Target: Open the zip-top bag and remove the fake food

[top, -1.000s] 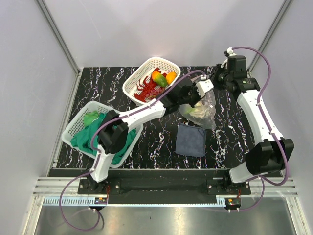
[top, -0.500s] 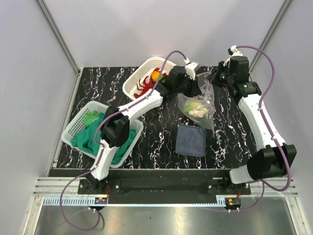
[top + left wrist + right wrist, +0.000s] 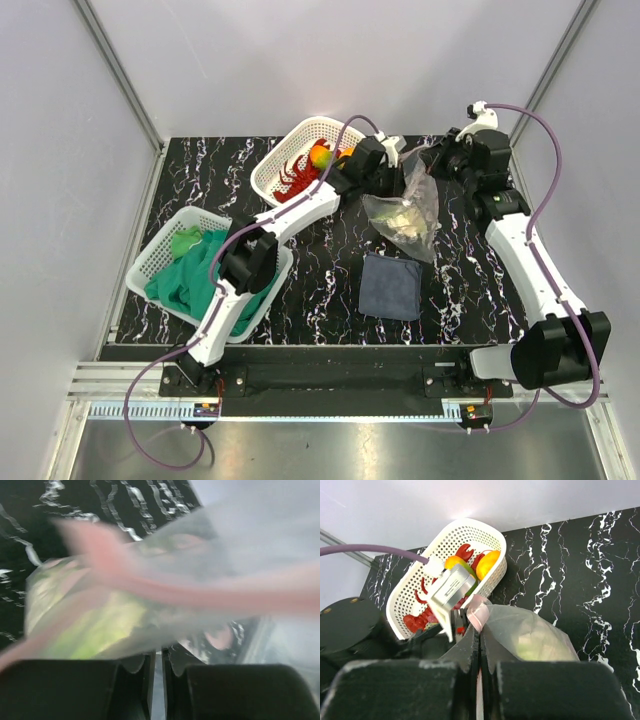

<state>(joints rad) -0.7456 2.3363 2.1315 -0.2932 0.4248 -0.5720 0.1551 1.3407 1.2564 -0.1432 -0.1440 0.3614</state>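
Note:
The zip-top bag [image 3: 405, 215] lies right of centre, with green-yellow fake food [image 3: 400, 222] still inside it. My right gripper [image 3: 438, 166] is shut on the bag's top by the pink zip strip [image 3: 481, 611]. My left gripper [image 3: 393, 160] sits just left of it. Its jaws [image 3: 157, 655] are almost together, with the bag's film [image 3: 100, 620] reaching down into them. A red lobster [image 3: 417, 620] and an orange fruit [image 3: 487, 564] lie in the white basket [image 3: 275, 160] behind.
A second white basket [image 3: 165, 245] holding a green cloth [image 3: 190, 280] stands at the left. A dark blue-grey folded cloth [image 3: 390, 285] lies in front of the bag. Grey walls close off the back and sides.
My left gripper moved slightly down at the bag's mouth. The bag's top is now drawn out between both grippers. The right gripper rose slightly.

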